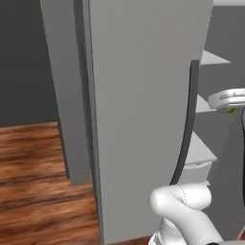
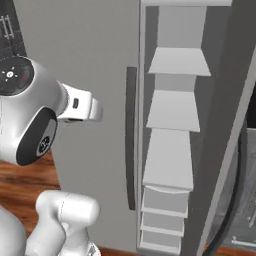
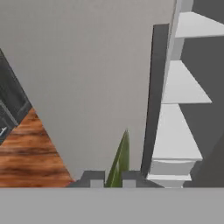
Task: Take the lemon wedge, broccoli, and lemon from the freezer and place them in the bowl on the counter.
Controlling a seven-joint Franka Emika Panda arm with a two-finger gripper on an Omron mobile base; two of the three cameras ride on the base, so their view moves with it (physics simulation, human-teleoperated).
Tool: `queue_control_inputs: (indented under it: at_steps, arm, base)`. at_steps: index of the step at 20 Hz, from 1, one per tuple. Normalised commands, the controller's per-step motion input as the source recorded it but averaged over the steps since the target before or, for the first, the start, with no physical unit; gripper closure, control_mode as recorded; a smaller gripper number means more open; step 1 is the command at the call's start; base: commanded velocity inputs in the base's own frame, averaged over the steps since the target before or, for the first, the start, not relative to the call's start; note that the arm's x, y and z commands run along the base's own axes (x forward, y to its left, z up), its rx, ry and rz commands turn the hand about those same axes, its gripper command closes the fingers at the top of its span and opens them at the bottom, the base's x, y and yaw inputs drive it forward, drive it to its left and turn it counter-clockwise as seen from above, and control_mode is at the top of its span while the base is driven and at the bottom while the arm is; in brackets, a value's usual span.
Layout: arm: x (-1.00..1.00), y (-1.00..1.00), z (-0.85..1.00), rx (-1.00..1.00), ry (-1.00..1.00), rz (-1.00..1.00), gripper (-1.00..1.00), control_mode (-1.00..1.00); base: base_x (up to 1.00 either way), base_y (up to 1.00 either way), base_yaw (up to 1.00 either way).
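While seen from the hand, gripper (image 3: 109, 177) held a narrow gap, a green lemon wedge between the fingertips (image 3: 93, 177). Beyond, faced the freezer (image 3: 96, 78) door and dark handle (image 3: 153, 96). From the right base, showed bare shelves (image 2: 172, 110).

The freezer (image 1: 143, 105) door stands open over the wood floor (image 1: 33, 177), its dark handle (image 1: 187, 129) beside pale inner shelves (image 1: 203, 148).
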Motion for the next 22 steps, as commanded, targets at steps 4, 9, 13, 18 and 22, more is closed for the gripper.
queue_control_inputs:
  at_steps: [4, 9, 13, 18, 22]
  arm:
    - [0.00, 0.00, 0.00, 0.00, 0.00, 0.00, 1.00, 1.00]
    - [0.00, 0.00, 0.00, 0.00, 0.00, 0.00, 1.00, 1.00]
    - [0.00, 0.00, 0.00, 0.00, 0.00, 0.00, 1.00, 1.00]
    - [0.00, 0.00, 0.00, 0.00, 0.00, 0.00, 1.00, 1.00]
    - [0.00, 0.00, 0.00, 0.00, 0.00, 0.00, 1.00, 1.00]
  base:
    - [-0.10, 1.00, 0.08]
    - [0.00, 1.00, 0.15]
    - [0.10, 1.00, 0.23]
    - [0.44, 1.00, 0.31]
    - [0.74, 1.00, 0.37]
